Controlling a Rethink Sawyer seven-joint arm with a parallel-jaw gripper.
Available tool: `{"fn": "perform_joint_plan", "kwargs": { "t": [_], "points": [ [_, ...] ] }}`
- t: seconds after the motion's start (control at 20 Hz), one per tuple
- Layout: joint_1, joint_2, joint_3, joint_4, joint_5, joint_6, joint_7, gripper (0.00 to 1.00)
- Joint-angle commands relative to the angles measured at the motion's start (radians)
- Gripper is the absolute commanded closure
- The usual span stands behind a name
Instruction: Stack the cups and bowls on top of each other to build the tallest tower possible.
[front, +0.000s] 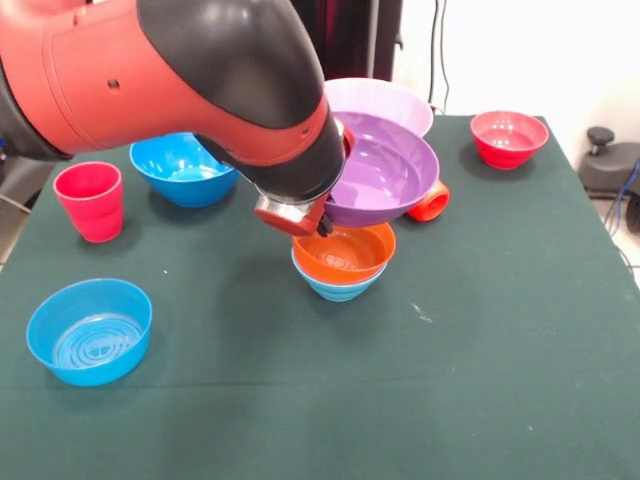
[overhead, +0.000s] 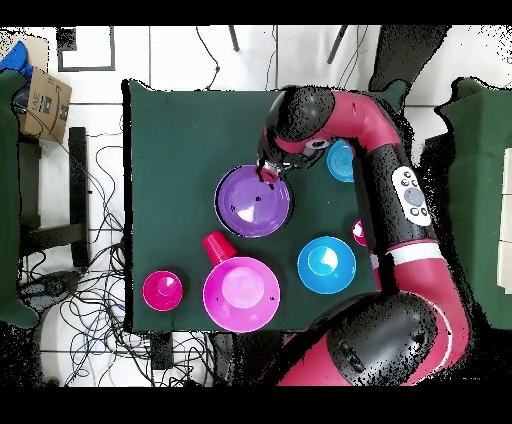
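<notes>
Nearest sits a blue bowl (front: 90, 330); behind, the gripper (front: 295, 218) fingers clench the purple bowl's (front: 385, 170) rim over the orange-in-light-blue tower (front: 343, 260) mid-desk, while pink bowl (front: 385, 100), deep blue bowl (front: 183, 168), red bowl (front: 508, 137) and both cups (front: 90, 200) remain unstacked.

small bowl (front: 345, 251) nested in another (front: 338, 288), wide bowl (front: 385, 170) behind — tumbler (front: 90, 200) far left
</notes>
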Motion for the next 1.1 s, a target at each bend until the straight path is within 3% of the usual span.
{"fn": "perform_joint_plan", "kwargs": {
  "t": [0.05, 1.1],
  "points": [
    [0.008, 0.064, -0.020, -0.016, -0.064, -0.008, -0.266, 1.00],
    [0.014, 0.087, -0.001, -0.039, -0.065, -0.034, -0.268, 1.00]
  ]
}}
